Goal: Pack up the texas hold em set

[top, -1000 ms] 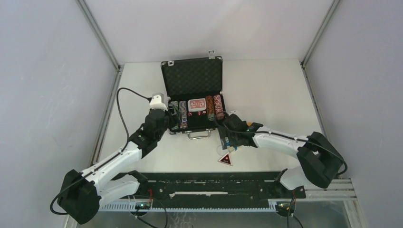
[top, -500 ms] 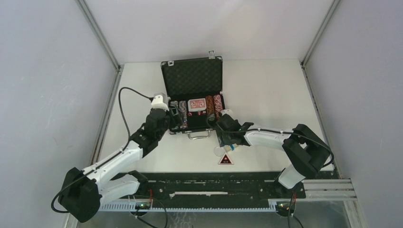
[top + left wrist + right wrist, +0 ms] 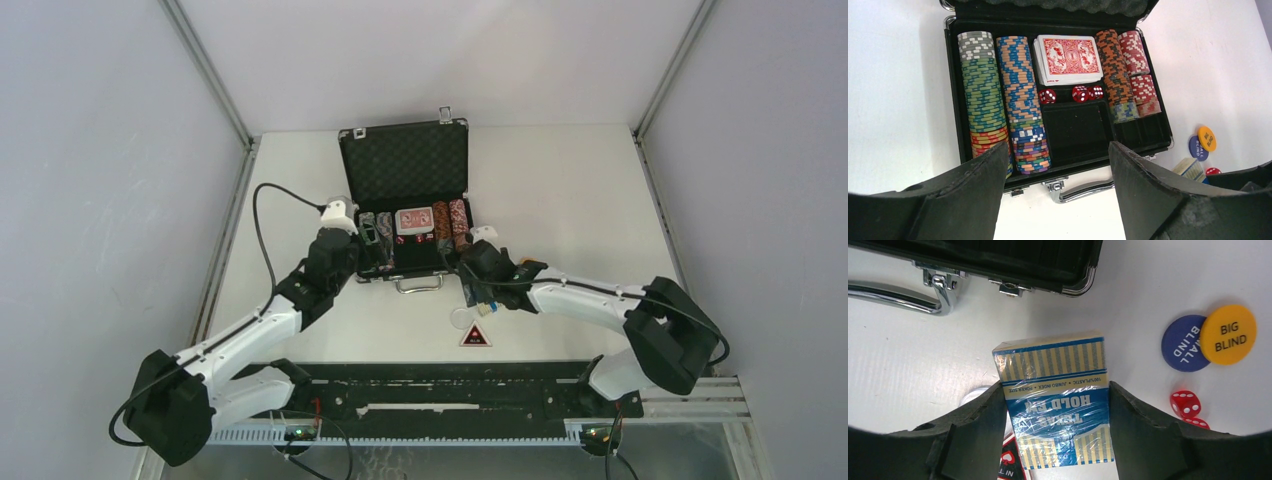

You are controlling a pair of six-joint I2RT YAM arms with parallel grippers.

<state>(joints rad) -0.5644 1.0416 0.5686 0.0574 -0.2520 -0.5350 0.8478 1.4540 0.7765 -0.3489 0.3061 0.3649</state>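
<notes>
Texas hold em set is mostly in its case, but the blue deck (image 3: 1053, 375) is out. The right gripper (image 3: 1055, 405) has it pinched, jaws closed onto its long sides; it's shrink-wrapped, blue with cream stripes, "TEXAS HOLD EM" reading upside down to the wrist cam; can't tell if it's lifted or resting on the table (image 3: 908, 350).

Just far-right of the deck are two round tokens, a blue SMALL BLIND (image 3: 1180, 345) with a yellow BIG BLIND (image 3: 1229, 334) overlapping its edge; to the right of the deck sit two loose red dice (image 3: 1184, 404), the second one half hidden behind a finger. On the deck's near-left a white disc (image 3: 974, 395) peeks out; a red-and-black triangle marker (image 3: 474, 336) lies just near of that.

The left gripper (image 3: 1055, 160) hangs wide open with nothing in it, over the near edge of the briefcase (image 3: 405, 165). The case sits mid-table, lid propped up, silver handle (image 3: 1083, 187) facing near.

Inside the case: four chip rows (image 3: 983, 95); one red deck (image 3: 1068, 59); three red dice (image 3: 1079, 93); one empty pocket (image 3: 1075, 131).
</notes>
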